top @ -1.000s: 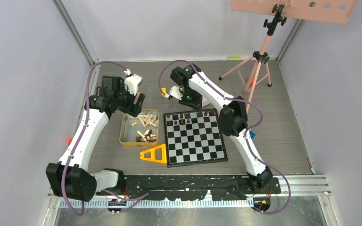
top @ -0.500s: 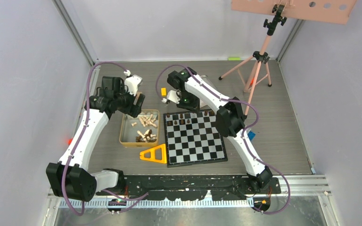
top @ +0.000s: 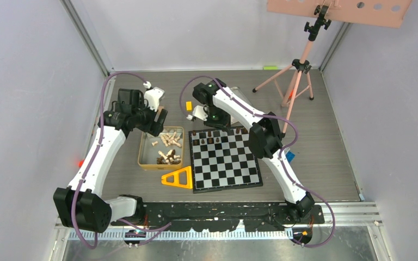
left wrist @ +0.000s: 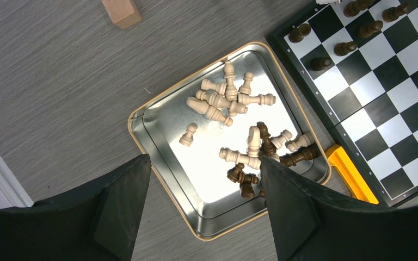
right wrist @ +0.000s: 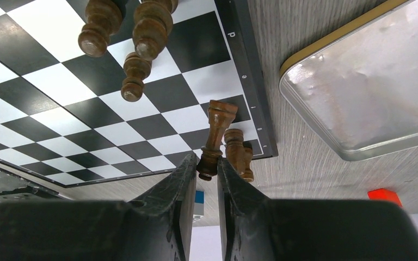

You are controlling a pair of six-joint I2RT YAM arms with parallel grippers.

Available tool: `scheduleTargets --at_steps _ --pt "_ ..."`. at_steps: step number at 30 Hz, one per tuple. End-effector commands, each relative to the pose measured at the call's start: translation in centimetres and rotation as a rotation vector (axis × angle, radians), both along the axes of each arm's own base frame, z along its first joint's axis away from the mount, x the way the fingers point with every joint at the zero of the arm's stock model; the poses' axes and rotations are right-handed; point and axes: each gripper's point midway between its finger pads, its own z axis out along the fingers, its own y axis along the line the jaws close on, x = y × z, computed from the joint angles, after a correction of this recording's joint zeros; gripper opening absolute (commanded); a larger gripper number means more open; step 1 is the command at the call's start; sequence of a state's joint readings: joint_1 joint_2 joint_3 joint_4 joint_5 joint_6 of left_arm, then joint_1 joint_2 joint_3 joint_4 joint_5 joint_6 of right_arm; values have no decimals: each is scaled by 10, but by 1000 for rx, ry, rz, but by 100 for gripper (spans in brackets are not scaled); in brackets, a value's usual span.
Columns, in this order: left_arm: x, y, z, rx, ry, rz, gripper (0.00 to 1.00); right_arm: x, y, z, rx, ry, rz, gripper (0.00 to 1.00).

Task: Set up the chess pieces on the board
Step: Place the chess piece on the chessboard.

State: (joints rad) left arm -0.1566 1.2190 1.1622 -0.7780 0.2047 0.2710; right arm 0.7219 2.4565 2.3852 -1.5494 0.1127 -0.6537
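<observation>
Pale-walled cell, grey wood-grain surface. The board lies flat mid-surface between the arms. A gold-rimmed tin sits just beside its left edge, and a yellow triangle sits by its near-left corner.

Left end effector hangs over the tin with fingers spread wide, holding nothing. Right end effector is at the board's far edge, right of its middle, fingers pressed nearly together and pinching the head of a dark piece. The piece is roughly upright, its base down on a dark square against the border. Can't tell whether the grip has begun to slacken.

Chess pieces: most, pale and dark, lie on their sides in the tin, some heaped. A few dark ones stand on the board's two far rows.

My read is that the step in hand is releasing this piece. To do it well:
- Check the base sits flat and inside its square before letting go. It looks close to the border.
- Open only a little. A neighbouring dark piece stands just beside, and wide fingers would clip it.
- Retreat straight along the piece's axis, with no sideways drag on the head.
- Small base and tall body, so it should tip easily.
- For the left arm's pick, take an isolated piece such as the lone pale pawn, not one from the heap.
</observation>
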Motion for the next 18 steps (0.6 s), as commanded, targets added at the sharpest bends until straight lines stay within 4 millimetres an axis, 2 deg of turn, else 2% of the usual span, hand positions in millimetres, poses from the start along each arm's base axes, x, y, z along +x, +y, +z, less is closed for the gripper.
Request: scheduleTargets --at_steps 1,15,18 --pt "1 -1 7 -9 -36 -18 77 -30 -23 14 -105 115 26 27" --pt "1 -1 7 -9 -35 -17 77 -33 -21 11 -100 126 23 29" --pt "1 -1 7 -9 -36 -18 77 -33 -21 11 -100 124 22 32"
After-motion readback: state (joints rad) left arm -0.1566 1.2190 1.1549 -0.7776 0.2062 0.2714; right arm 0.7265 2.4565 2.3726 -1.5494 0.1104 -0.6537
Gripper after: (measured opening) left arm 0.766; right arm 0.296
